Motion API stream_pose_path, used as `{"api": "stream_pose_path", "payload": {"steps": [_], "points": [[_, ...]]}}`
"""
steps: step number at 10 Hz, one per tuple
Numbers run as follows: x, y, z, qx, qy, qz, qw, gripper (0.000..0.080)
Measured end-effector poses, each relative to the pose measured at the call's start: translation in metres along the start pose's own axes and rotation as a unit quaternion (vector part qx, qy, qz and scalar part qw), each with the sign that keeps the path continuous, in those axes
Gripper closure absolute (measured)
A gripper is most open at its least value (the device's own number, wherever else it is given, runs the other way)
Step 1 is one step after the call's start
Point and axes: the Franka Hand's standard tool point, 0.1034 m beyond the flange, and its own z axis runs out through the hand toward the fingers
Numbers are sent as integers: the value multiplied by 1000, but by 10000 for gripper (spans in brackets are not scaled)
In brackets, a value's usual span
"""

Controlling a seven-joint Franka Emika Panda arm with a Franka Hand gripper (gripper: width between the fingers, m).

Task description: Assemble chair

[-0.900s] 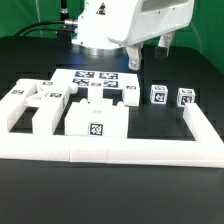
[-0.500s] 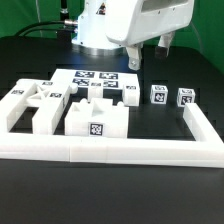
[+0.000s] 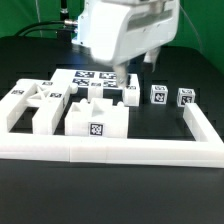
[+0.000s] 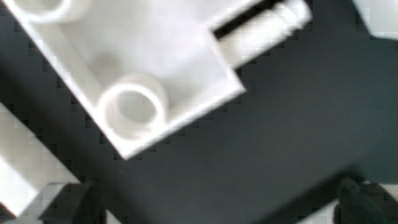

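Note:
The white chair parts lie inside the rail in the exterior view. A big block (image 3: 96, 121) with a tag stands at the front. Bars and slabs (image 3: 32, 102) lie at the exterior view's left. Two small cubes (image 3: 158, 95) (image 3: 184, 97) stand at the right. My gripper (image 3: 140, 70) hangs over the back middle, above the marker board (image 3: 92, 78). In the wrist view my gripper (image 4: 214, 208) is open and empty, its fingertips (image 4: 63, 205) far apart. Below it lies a white slab (image 4: 107, 50) with round holes and a ribbed peg (image 4: 267, 25).
A long white L-shaped border rail (image 3: 120, 151) runs along the front and up the exterior view's right side. The black table (image 3: 110, 195) lies in front of it. The arm's white body (image 3: 125, 30) hides part of the back.
The arm's hand has swung toward the exterior view's left and come lower over the back middle. The parts have not moved.

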Motion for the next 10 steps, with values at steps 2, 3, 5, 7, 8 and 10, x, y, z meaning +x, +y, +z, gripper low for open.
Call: {"api": "stream_pose_path", "payload": {"steps": [2,3,5,7,8,10], "points": [[-8,14,9,-1,3,1,1000,150],[-7,13,9,-1,2,1,1000,150],[-7,13,9,0,3,46,999,150],[-8,13,12,1,4,106,994,150],[-9,13,18,3,6,140,990,150],[-13,17,23,4,4,167,986,150]]}}
